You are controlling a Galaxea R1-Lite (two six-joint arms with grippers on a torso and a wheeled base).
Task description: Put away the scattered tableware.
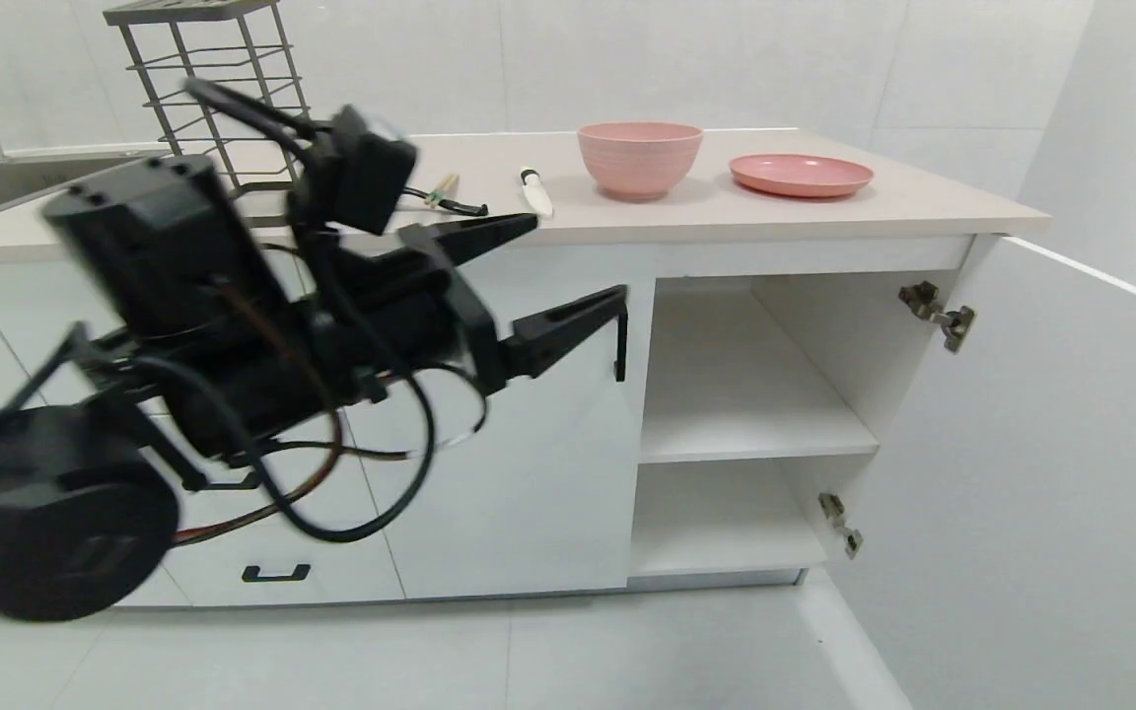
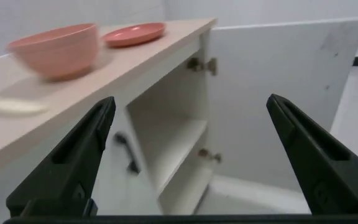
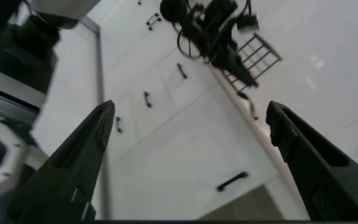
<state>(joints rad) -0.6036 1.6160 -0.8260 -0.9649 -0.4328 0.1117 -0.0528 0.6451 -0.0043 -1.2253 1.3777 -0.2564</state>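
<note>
A pink bowl and a flat pink plate stand on the beige counter. A white-handled utensil and a pair of chopsticks lie left of the bowl. My left gripper hangs open and holds nothing, in front of the cabinet face just below the counter edge, left of the open cupboard. My right gripper is open too, with nothing between its fingers, looking along the cabinet fronts.
The cupboard under the plate has two bare shelves, and its door swings out to the right. A wire rack and a sink sit at the counter's left. Closed drawers with black handles lie below.
</note>
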